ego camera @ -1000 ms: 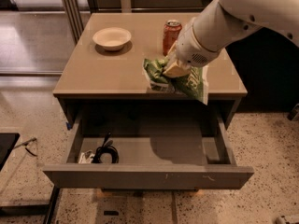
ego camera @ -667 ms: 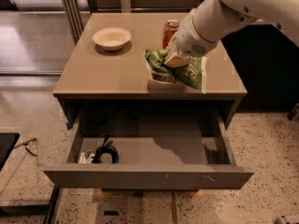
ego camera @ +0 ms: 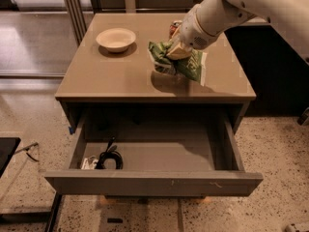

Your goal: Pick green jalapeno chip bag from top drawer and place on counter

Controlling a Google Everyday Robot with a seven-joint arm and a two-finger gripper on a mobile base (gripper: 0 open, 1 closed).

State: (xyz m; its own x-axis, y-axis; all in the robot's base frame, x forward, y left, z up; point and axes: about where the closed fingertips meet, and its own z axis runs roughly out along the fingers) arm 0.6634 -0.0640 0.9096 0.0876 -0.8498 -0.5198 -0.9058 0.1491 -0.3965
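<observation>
The green jalapeno chip bag (ego camera: pixel 186 63) is crumpled, light green with a white edge, and hangs just above the counter (ego camera: pixel 120 74) at its middle right. My gripper (ego camera: pixel 176 50) is shut on the bag's top, and the white arm reaches in from the upper right. The bag casts a shadow on the tan counter top below it. The top drawer (ego camera: pixel 154 180) stands pulled open below the counter, with no bag inside.
A white bowl (ego camera: pixel 116 38) sits at the counter's back left. A red soda can (ego camera: pixel 174 28) stands behind the bag, mostly hidden by the arm. A coiled black cable (ego camera: pixel 108 158) lies in the drawer's left corner.
My gripper has carried the bag from the counter's front right edge toward the back and left, so it now hangs over the middle right of the counter.
</observation>
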